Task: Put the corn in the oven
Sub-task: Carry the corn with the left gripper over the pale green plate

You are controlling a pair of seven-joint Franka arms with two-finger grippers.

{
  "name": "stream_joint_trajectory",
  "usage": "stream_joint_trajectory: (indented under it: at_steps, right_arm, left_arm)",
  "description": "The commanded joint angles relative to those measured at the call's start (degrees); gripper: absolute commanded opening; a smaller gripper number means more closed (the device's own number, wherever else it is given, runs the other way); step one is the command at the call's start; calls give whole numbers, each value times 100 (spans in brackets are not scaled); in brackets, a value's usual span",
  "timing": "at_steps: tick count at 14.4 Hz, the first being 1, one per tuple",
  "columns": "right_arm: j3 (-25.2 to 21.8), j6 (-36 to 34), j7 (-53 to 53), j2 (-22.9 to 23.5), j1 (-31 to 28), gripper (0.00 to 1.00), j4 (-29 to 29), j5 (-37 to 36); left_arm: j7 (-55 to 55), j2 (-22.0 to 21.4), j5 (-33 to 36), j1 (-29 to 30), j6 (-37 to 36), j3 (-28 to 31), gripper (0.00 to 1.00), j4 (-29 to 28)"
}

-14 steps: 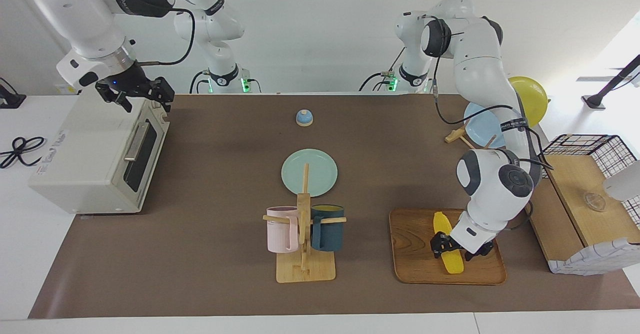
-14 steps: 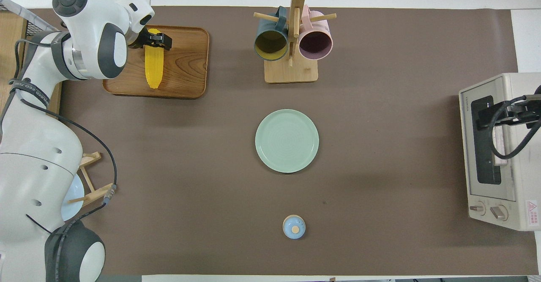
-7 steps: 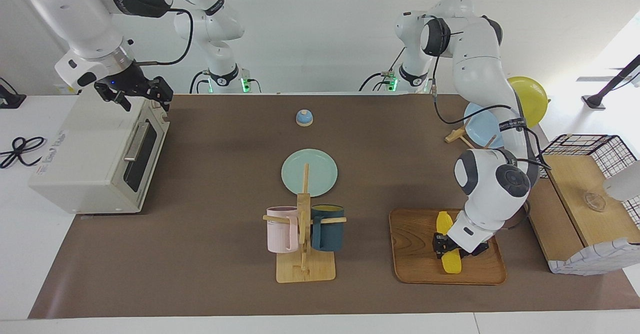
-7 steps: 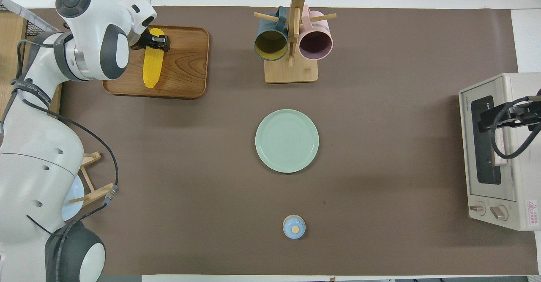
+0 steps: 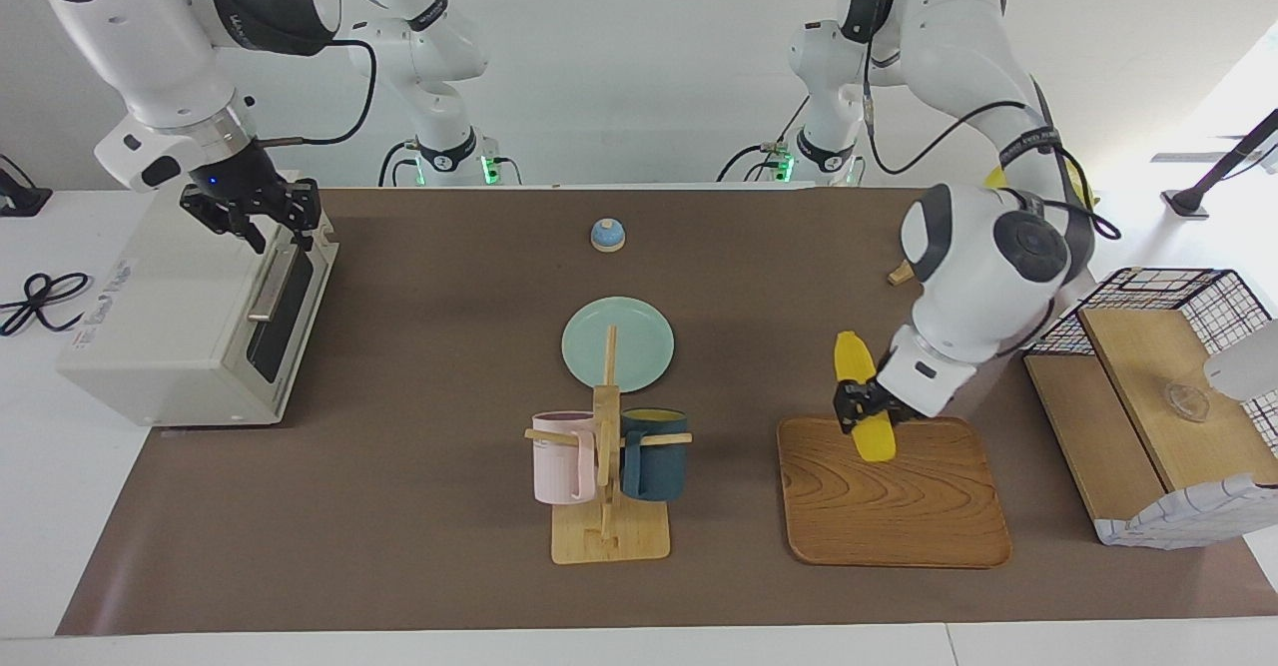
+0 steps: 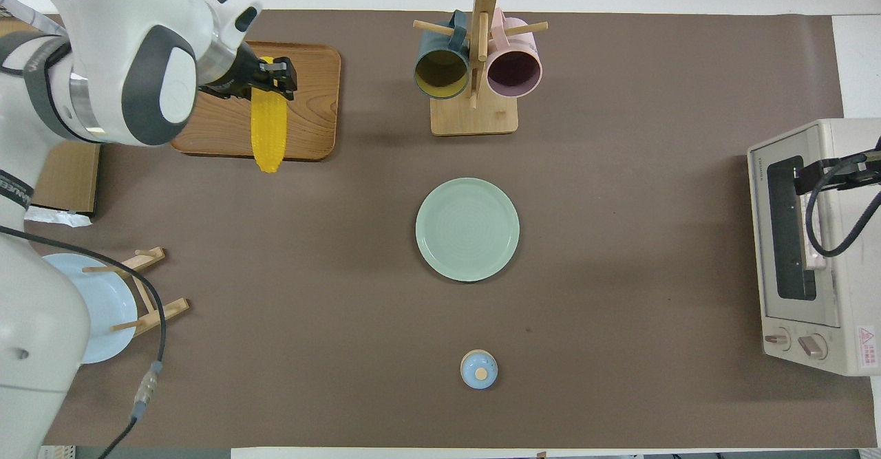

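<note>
Facing view: the left gripper (image 5: 861, 408) is clamping the corn (image 5: 864, 410) in the air over the wooden tray (image 5: 892, 496), while the right gripper (image 5: 268, 224) is hanging at the closed oven (image 5: 190, 312) door's top edge, fingers unreadable. Overhead: the corn's tip is overhanging the tray's robot-side edge, and the right gripper is barely showing.

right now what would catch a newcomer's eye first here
The bright yellow corn, gripped in the left gripper and lifted over the wooden tray toward the left arm's end of the table. Next, the cream oven at the right arm's end, door shut, with the right gripper at the door's top edge by its handle.
</note>
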Motion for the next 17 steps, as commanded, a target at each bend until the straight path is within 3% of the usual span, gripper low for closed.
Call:
stream_joint_trajectory:
  at_steps: [1,5,7,13,17]
  right_arm:
    - [16,631,-240,-532,-212,0,-1060,25]
    - [16,712,208,-515,-353,0,-1247,-125]
    - [24,764,419,-498,-353,0,-1282,-125]
    - [16,1239,376,-428,-529,0,-1686,-221]
    - [16,1380,376,-392,-547,0,-1766,-292]
  left_arm:
    - [-958,-985,-72,-849,545,126,0,-1592]
    - [-1584,-1294,-80,-1851,1493,109,0,-2436]
    - [-1629,-1286,-98,-2063,1837,100,0,-2658]
    - [-2156,-636,-133,-2714,2891,109,0,-2676]
    - [-2139,-451,-133,-2776,3086,109,0,-2711]
